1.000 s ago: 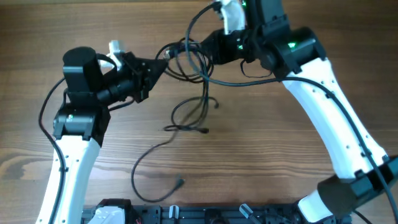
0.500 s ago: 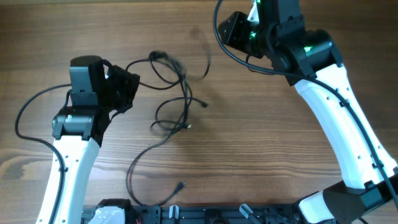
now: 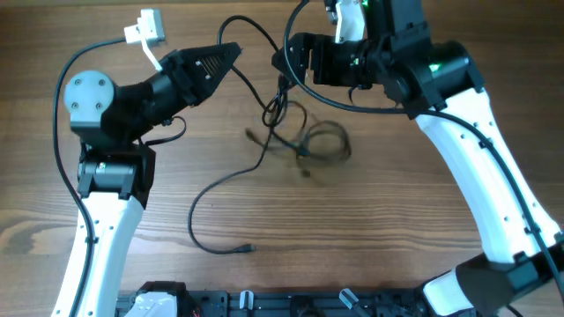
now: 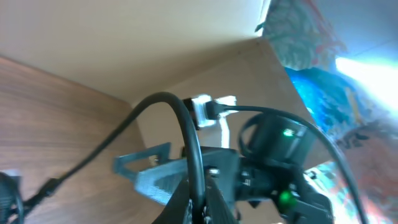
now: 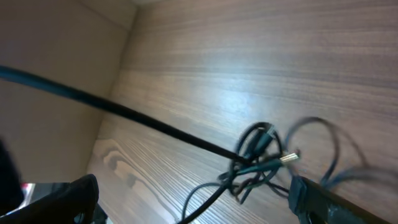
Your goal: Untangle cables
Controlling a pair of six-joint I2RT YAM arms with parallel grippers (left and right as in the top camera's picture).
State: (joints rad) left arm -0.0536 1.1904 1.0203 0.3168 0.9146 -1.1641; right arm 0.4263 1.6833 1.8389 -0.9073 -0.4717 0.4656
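Left gripper (image 3: pixel 231 50) seemingly pinches thin black looping cables (image 3: pixel 304 148).

The thin black cables (image 3: pixel 304 148) blur together, too motion-smeared to trace; my left pincer (image 4: pixel 200 198) runs off its wrist view's lower edge.

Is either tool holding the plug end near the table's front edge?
No, that plug end lies alone, far from the left tool and right tool.
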